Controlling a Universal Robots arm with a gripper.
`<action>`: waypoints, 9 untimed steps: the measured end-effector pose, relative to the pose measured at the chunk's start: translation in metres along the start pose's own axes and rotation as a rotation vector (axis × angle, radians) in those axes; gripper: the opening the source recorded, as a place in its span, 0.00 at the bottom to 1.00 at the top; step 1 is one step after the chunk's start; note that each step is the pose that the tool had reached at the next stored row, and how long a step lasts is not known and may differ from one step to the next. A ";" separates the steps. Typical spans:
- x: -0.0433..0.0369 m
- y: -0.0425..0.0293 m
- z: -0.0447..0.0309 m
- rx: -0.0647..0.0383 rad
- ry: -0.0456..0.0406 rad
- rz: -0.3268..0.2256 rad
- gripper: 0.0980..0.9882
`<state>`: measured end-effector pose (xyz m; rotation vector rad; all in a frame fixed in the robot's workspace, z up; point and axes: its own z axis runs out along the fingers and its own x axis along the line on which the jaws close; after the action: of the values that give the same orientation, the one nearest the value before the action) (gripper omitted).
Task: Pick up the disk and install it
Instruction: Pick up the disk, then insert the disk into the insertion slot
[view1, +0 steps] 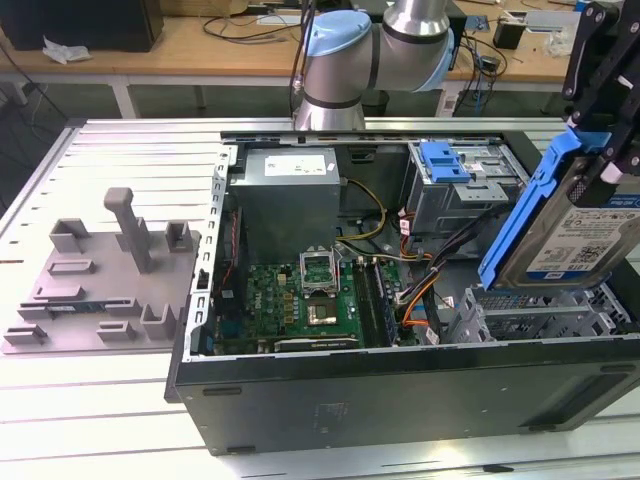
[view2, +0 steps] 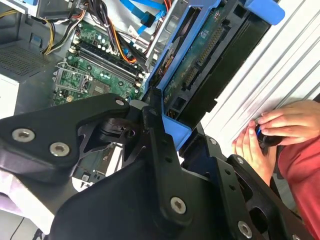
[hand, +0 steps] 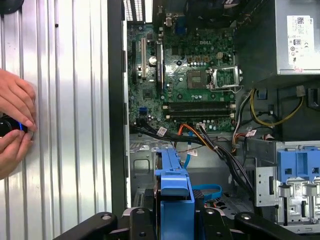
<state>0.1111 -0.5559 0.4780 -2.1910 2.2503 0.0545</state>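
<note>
Aloft, flat silver disk (view1: 588, 245), black tool (view1: 602, 155) clamped

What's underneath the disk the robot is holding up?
Under the disk sits an open metal drive cage in the computer case. The disk covers part of the cage, so what lies inside there cannot be seen.

We seem to be in a robotics workshop. An opened computer tower (view1: 400, 390) lies on a slotted aluminium bench (view1: 120, 150), with a grey fixture plate (view1: 110, 290) at nine o'clock and cable-strewn wooden desks (view1: 180, 45) at twelve.
</note>
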 end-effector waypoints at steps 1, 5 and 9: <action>0.0000 -0.0002 0.0000 0.000 0.0000 -0.001 0.30; 0.0000 -0.0003 0.0000 0.000 0.0003 -0.009 0.30; 0.0000 -0.0003 0.0000 0.000 0.0003 -0.011 0.30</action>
<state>0.1113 -0.5559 0.4780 -2.2029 2.2386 0.0542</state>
